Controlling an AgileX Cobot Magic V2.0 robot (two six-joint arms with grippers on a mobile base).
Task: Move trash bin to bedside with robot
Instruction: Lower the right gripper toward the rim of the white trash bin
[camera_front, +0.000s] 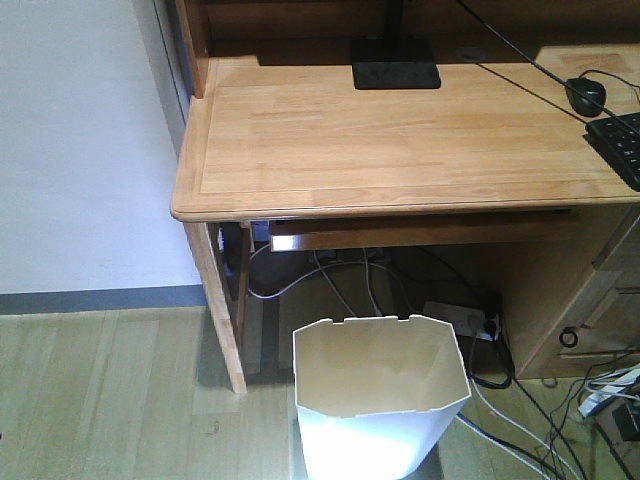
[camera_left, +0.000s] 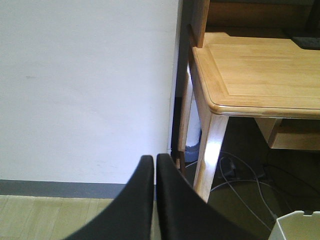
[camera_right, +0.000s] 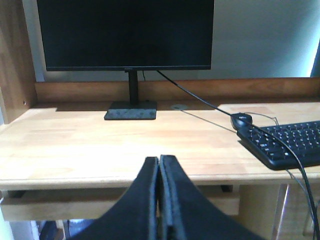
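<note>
The white trash bin stands on the floor in front of the light wooden desk, its angular rim and cream inside facing up. A corner of its rim shows at the bottom right of the left wrist view. My left gripper is shut and empty, held in the air facing the white wall beside the desk's left leg. My right gripper is shut and empty, held in front of the desk's front edge. The bed is out of view. Neither gripper shows in the front view.
The wooden desk carries a monitor on a black stand, a black mouse and a keyboard. Cables and a power strip lie under it. The white wall is to the left. A drawer unit stands right of the bin.
</note>
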